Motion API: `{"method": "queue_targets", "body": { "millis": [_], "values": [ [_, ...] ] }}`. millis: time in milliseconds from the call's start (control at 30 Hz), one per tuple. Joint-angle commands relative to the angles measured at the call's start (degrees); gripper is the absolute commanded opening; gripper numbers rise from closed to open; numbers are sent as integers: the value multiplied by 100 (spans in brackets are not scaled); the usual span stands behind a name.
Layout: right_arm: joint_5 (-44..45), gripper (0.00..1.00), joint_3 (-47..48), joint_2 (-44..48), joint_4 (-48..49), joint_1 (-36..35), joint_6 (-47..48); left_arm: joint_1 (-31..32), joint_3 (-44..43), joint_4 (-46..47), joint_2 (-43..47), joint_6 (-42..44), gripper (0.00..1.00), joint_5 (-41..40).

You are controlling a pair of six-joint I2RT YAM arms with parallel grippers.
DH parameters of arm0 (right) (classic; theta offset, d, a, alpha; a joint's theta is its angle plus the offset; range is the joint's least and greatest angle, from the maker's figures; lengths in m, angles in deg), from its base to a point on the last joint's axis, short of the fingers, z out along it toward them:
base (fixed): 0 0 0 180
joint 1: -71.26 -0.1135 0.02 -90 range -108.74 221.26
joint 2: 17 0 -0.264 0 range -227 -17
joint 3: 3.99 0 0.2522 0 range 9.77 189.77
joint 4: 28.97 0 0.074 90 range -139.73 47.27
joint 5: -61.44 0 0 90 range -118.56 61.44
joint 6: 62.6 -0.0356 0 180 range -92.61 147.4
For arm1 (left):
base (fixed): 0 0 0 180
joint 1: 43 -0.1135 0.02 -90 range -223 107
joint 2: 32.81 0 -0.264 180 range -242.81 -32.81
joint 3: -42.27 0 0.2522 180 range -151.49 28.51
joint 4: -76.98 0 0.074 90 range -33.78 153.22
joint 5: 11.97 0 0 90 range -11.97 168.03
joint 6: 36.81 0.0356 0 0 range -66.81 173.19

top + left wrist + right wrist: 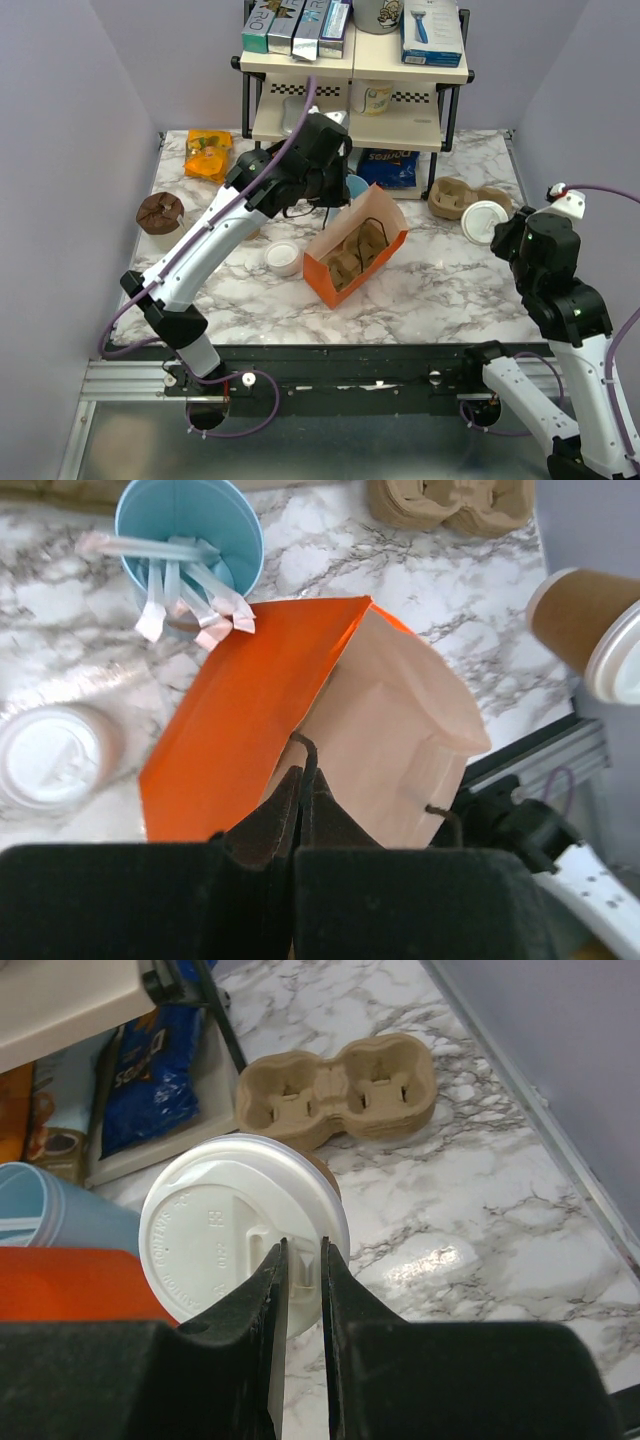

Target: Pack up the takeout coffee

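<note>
The takeout coffee point(485, 220) is a tan cup with a white lid point(230, 1225) at the right of the table. It also shows in the left wrist view point(590, 630). My right gripper point(303, 1250) is shut on the near rim of its lid, and shows in the top view point(505, 238). My left gripper point(300, 780) is shut on the dark string handle of the orange paper bag point(240, 710), holding the bag's mouth open. The bag point(355, 250) lies mid-table with a cardboard insert inside. A second lidded cup point(283, 257) stands left of the bag.
A light-blue cup point(190, 530) with white packets stands behind the bag. A cardboard cup carrier point(335, 1090) lies at the back right. A shelf rack point(355, 110), a blue snack bag point(388, 167), an orange packet point(208, 155) and a brown item point(159, 212) line the back and left.
</note>
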Motion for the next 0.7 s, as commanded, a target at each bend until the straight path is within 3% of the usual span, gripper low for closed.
{"method": "queue_targets", "body": {
  "millis": [0,167,433,667],
  "values": [
    [-583,1,131,99,75,18,158,-160,124,279,493,-1322,0,264],
    [-636,1,87,240,128,18,228,-178,958,561,977,-2077,0,448],
    [-1515,1,-28,425,418,18,325,-125,1574,823,1398,-2896,0,763],
    [-1709,1,-54,504,436,18,325,-81,2084,1307,1741,-3660,0,677]
  ]
}}
